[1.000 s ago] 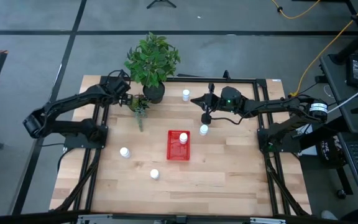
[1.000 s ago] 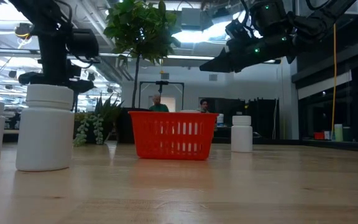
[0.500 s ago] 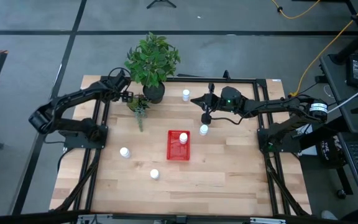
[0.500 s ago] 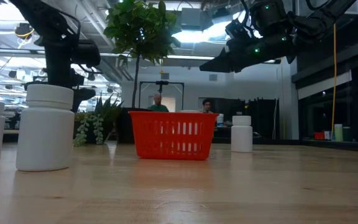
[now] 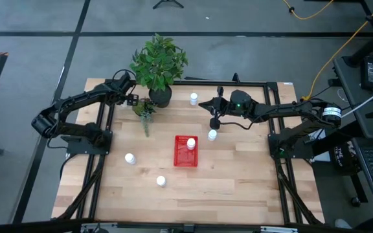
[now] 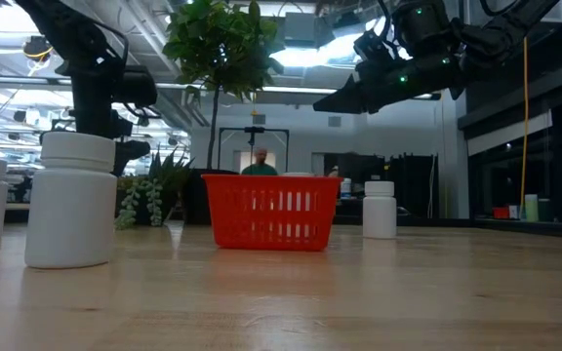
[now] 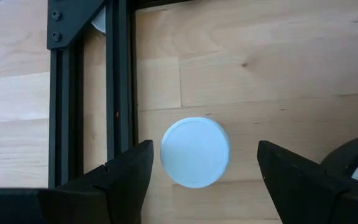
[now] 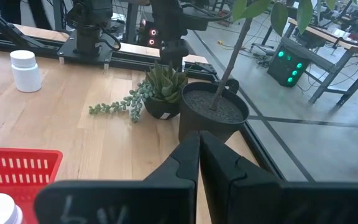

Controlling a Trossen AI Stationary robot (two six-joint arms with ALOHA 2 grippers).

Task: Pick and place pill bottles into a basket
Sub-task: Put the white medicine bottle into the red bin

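Observation:
My left gripper (image 7: pixel 204 163) is open at the table's far left, pointing down above a white pill bottle (image 7: pixel 195 151); its fingers stand on either side of the cap with a gap on both sides. In the high view the gripper (image 5: pixel 129 98) hides this bottle. The red basket (image 5: pixel 186 151) stands mid-table with one bottle (image 5: pixel 191 144) inside. Other bottles stand on their bases: far centre (image 5: pixel 193 98), right of the basket (image 5: pixel 212 134), and near left (image 5: pixel 130 158) (image 5: pixel 161 181). My right gripper (image 5: pixel 214 107) is shut and empty, raised over the far centre.
A potted green plant (image 5: pixel 158 65) and a small trailing succulent (image 5: pixel 145 111) stand right beside my left gripper. A black frame rail (image 7: pixel 120 87) runs along the table close to the bottle under it. A person shows in the room behind the basket (image 6: pixel 259 161).
My left gripper has gone down a little toward the table at the far left and has shifted slightly toward the plant. Its arm's elbow has swung. The right arm and all visible bottles have kept still.

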